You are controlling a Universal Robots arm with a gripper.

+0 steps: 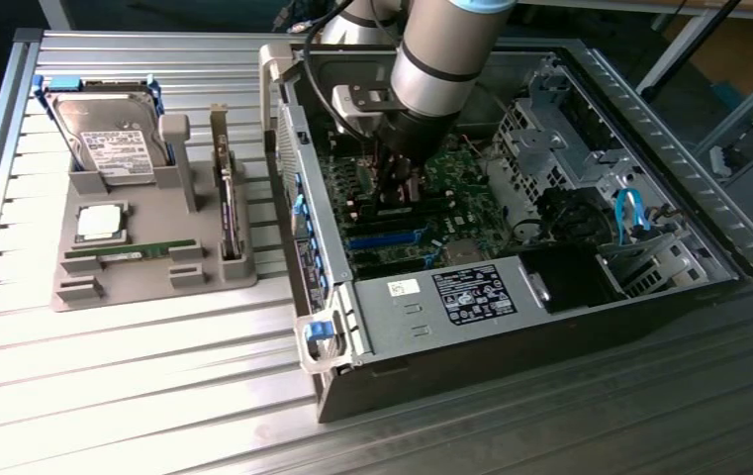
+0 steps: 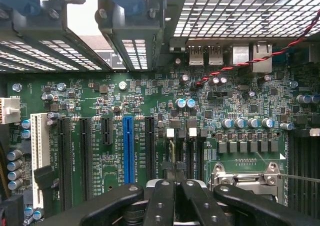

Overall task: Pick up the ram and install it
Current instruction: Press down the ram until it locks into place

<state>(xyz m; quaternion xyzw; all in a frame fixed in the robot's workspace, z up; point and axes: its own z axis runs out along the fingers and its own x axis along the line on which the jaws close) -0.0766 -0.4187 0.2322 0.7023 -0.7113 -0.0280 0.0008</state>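
Inside the open computer case [image 1: 534,287], the gripper [image 1: 396,183] is lowered over the green motherboard [image 2: 150,105], close to the memory slots [image 2: 182,151]. In the wrist view its black fingers [image 2: 162,201] are brought together, clenched rather than spread. The views do not confirm whether there is anything between the fingertips, and I cannot tell for certain what, if anything, the fingers clasp.

On the grey parts holder [image 1: 151,257], at the exterior view's left, one ram [image 1: 132,251] stands on its long edge in grooved supports, green board with a pale label, well apart from the gripper. A second narrow board [image 1: 227,203] stands on edge in an upright slot of the same holder. The grooves evidently keep each stick at a fixed pose so that it can be gripped by its long sides.

The hard drive [image 1: 115,139] leans upright in its cradle behind, and the silver processor chip [image 1: 99,222] sits flat in its own recess just beside the standing ram.

The case lies on its side with the panel off, presenting the slots upward to a vertical approach. Judgement: the arm is positioned for seating work at the slots; whether a stick is seated cannot be established.
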